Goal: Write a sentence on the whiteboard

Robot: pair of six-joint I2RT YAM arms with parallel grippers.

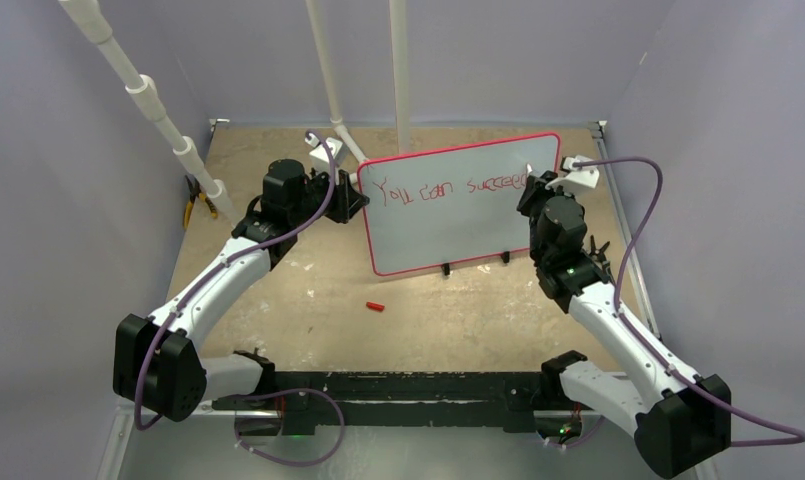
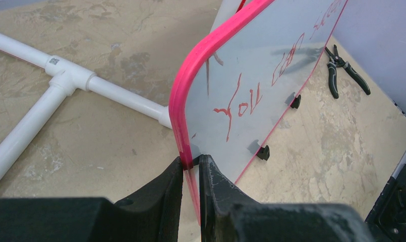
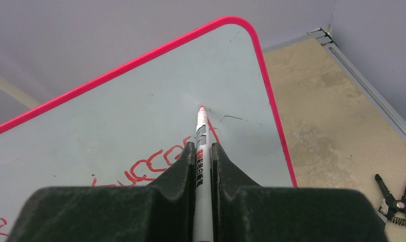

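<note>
The large white whiteboard with a pink-red frame (image 1: 448,230) stands upper centre in the top view. Its red handwritten sentence (image 1: 448,186) reads "You can succee", so probably only the ending is left. The left gripper (image 2: 191,160) pinches the board's edge. The right gripper (image 3: 203,147) is clamped on the white red-tipped marker (image 3: 201,126), tip at the board. One board, one marker, one small red cap (image 1: 376,307).

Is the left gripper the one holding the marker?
No, the left gripper is clamped on the pink edge of the whiteboard; the marker is held by the right gripper.
</note>
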